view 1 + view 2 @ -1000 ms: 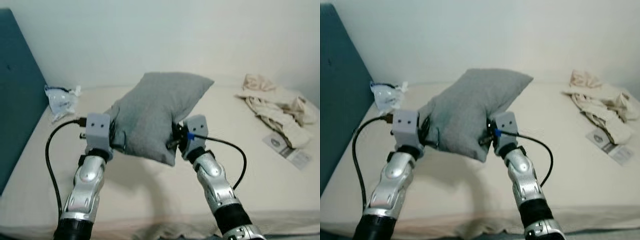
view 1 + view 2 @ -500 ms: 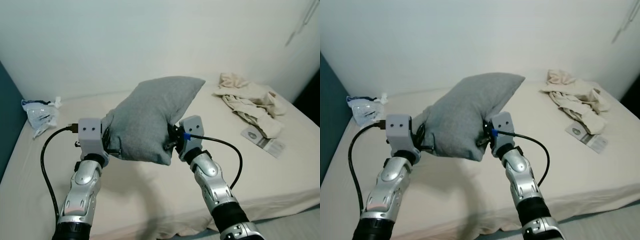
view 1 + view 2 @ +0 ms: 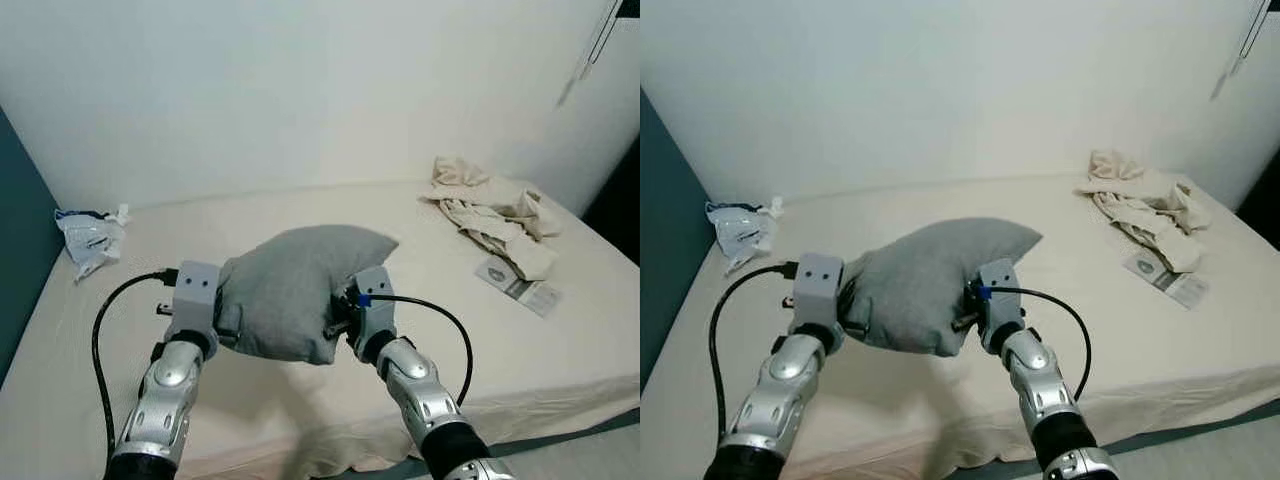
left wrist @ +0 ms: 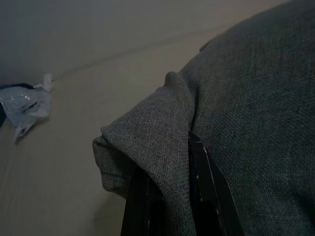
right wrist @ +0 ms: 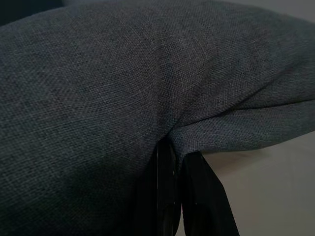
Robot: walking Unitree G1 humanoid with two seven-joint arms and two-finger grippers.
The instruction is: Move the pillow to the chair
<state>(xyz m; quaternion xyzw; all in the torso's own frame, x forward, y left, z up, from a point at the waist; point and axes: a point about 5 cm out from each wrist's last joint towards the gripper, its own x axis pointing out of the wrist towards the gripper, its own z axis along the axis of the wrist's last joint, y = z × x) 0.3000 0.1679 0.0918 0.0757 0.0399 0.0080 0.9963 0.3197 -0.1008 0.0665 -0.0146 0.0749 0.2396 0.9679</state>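
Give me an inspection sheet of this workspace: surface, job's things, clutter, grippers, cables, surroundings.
Surface: bed with a beige sheet, lightly creased.
Job's things: grey pillow held up off the bed between the two grippers; chair: nothing seen.
Clutter: plastic bag at the bed's left end; crumpled cloth at far right; leaflet in front of it.
Grippers: left gripper shut on a fold of the pillow's edge; right gripper shut on a fold at the opposite edge.
Cables: black cable loops off the left wrist; another off the right.
Surroundings: white wall behind; teal panel at left.
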